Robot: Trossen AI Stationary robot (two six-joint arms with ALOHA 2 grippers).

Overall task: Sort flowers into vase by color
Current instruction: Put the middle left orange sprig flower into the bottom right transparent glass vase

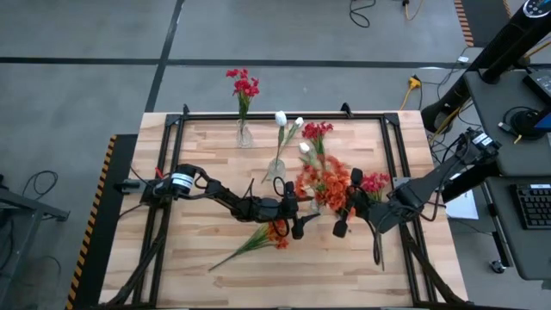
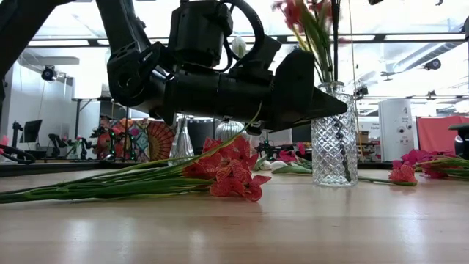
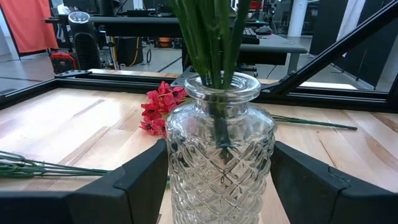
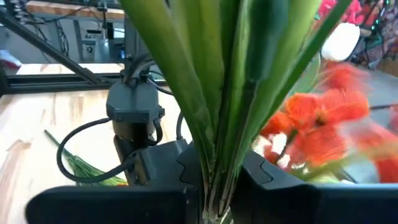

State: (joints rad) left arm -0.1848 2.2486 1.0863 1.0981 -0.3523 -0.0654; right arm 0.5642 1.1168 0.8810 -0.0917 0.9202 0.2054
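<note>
A cut-glass vase (image 3: 221, 168) stands near the table's middle with green stalks in it, under a cluster of orange-red flowers (image 1: 329, 182). My left gripper (image 1: 300, 215) reaches in level from the left, one finger on each side of the vase. My right gripper (image 1: 344, 220) comes from the right, higher up, shut on a bunch of green flower stalks (image 4: 217, 124) beside the orange-red blossoms (image 4: 317, 124). Farther back, a slim vase holds red flowers (image 1: 244, 84) and another holds white buds (image 1: 286, 120). My left gripper has the vase's patterned belly (image 3: 180, 168) between its two fingers, one on each side, coming at it level from the table's left. The vase stands upright with its base on the table. My right gripper pinches the green stalks (image 4: 214, 186) between its two fingers. The fingers lie across the stalks, which rise past them with their leaves fanning out. I cannot tell which blossoms top the held stalks.
An orange-red flower (image 1: 277, 232) lies on the table near my left gripper, its stalk running toward the near left. Pink-red flowers (image 1: 374, 182) lie right of the vase. Black frame rails (image 1: 284, 114) edge the table, with bare wood at the near left.
</note>
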